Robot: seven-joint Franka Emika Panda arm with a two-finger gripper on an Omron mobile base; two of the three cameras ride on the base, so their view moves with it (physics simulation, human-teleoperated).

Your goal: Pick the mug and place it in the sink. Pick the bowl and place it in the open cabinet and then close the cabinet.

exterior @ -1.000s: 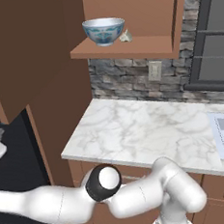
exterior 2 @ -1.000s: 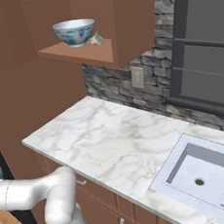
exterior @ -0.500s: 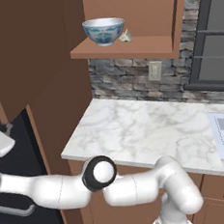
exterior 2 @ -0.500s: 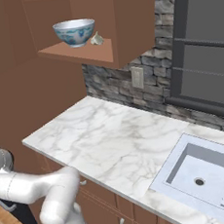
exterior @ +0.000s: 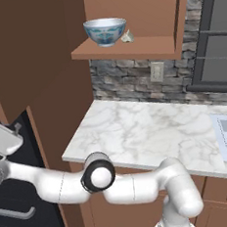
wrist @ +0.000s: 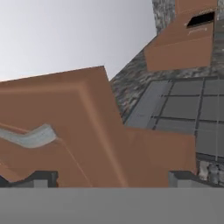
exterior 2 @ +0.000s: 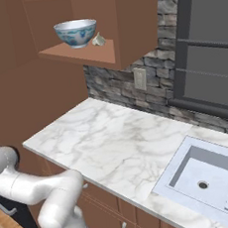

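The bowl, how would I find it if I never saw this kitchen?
Look above the marble counter to the open brown cabinet on the wall. The bowl sits on its shelf: round, blue-patterned and far bigger than the small pale lump beside it.

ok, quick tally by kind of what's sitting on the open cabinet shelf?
bowl: 1
small grey-white lump: 1, right beside the bowl, on the shelf of the cabinet
Total: 2
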